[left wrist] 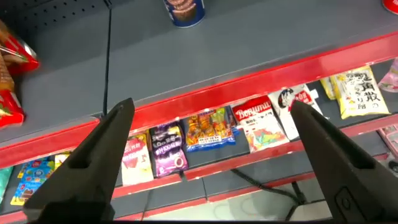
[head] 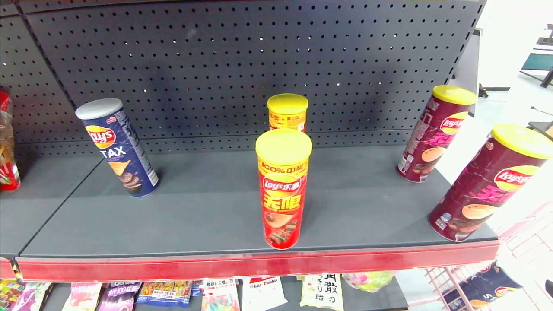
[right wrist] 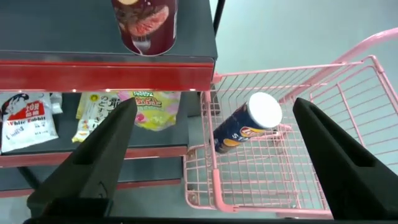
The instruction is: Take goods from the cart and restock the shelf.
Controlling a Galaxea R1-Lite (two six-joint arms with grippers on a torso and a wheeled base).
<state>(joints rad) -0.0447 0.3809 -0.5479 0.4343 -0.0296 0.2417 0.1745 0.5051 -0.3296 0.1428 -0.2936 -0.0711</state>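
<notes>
On the grey shelf (head: 207, 216) stand several chip cans: a blue one (head: 117, 147) at the left, a red one (head: 282, 188) at the front middle with another red one (head: 287, 113) behind it, and two maroon ones (head: 435, 133) (head: 489, 182) at the right. A blue can (right wrist: 247, 123) with a white lid lies in the pink wire cart (right wrist: 323, 168) beside the shelf end. My right gripper (right wrist: 214, 124) hangs open above the cart's edge, holding nothing. My left gripper (left wrist: 211, 115) is open in front of the shelf's red lip (left wrist: 249, 87), below the blue can (left wrist: 184, 10).
Snack packets (left wrist: 208, 129) line the lower shelf (head: 363, 298) under the red lip. A red bag (head: 6, 142) sits at the shelf's far left. The perforated back panel (head: 242, 65) rises behind the cans. Open shelf space lies between the blue and red cans.
</notes>
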